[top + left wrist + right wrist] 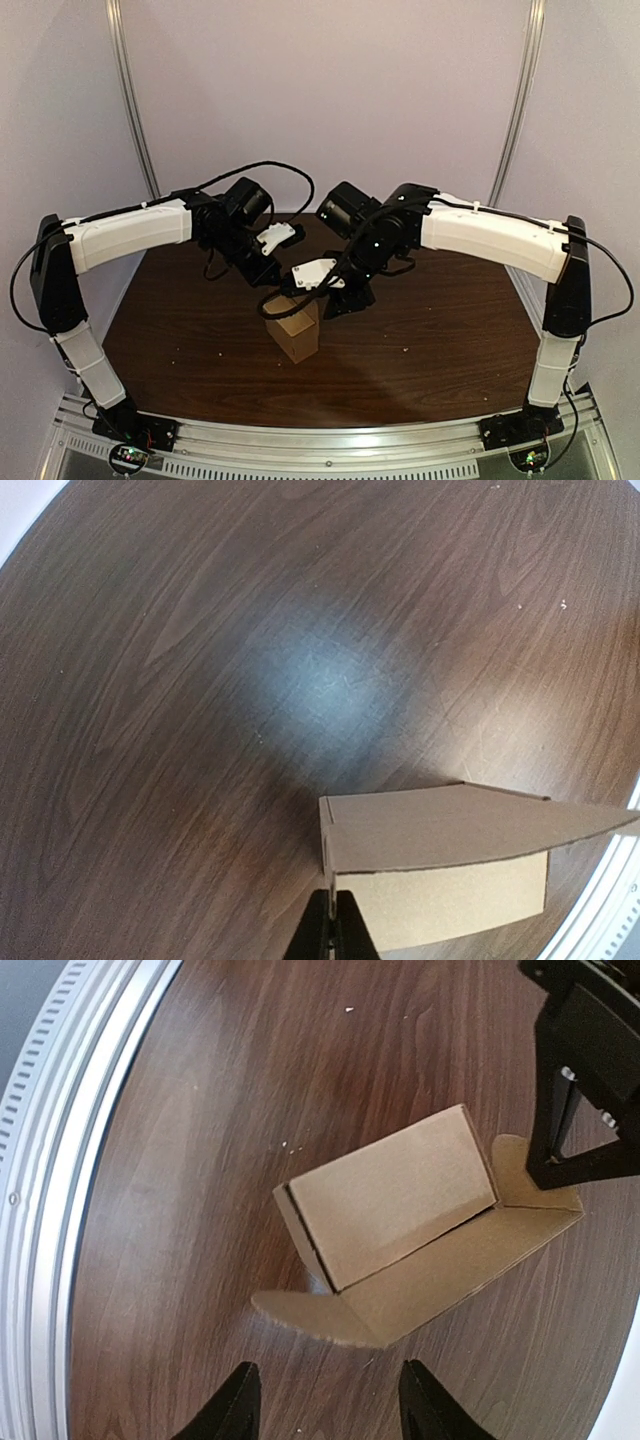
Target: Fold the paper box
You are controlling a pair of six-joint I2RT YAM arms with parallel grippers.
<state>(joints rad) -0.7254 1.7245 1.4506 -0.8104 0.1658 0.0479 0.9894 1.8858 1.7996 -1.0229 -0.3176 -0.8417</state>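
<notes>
Arms are leaning in from the two near corners of the surface and meeting above its middle, each elbow raised and each wrist tipping downward. The left gripper [331, 927] is pinching, its fingers pressed narrow on one end corner of the open lid flap [455, 1265] of the paper box [390, 1195]. The right wrist view is showing the same black fingers coming down onto that flap's far end. The right gripper [330, 1385] is hovering just above the box with its fingers spread wide, holding nothing. The box is standing near the middle of the surface, slightly toward the near edge. It is plain brown, with its long flap folding out open from the body and small rounded tabs showing at the flap's ends.

The surface [430, 330] is showing a dark wood grain with a few pale specks scattered on it and a soft patch of glare. A ribbed metal rail [330, 452] is running along the near edge, carrying both arm bases. Pale lilac walls [330, 90] are closing in behind, with two curved metal strips [133, 110] rising on them.
</notes>
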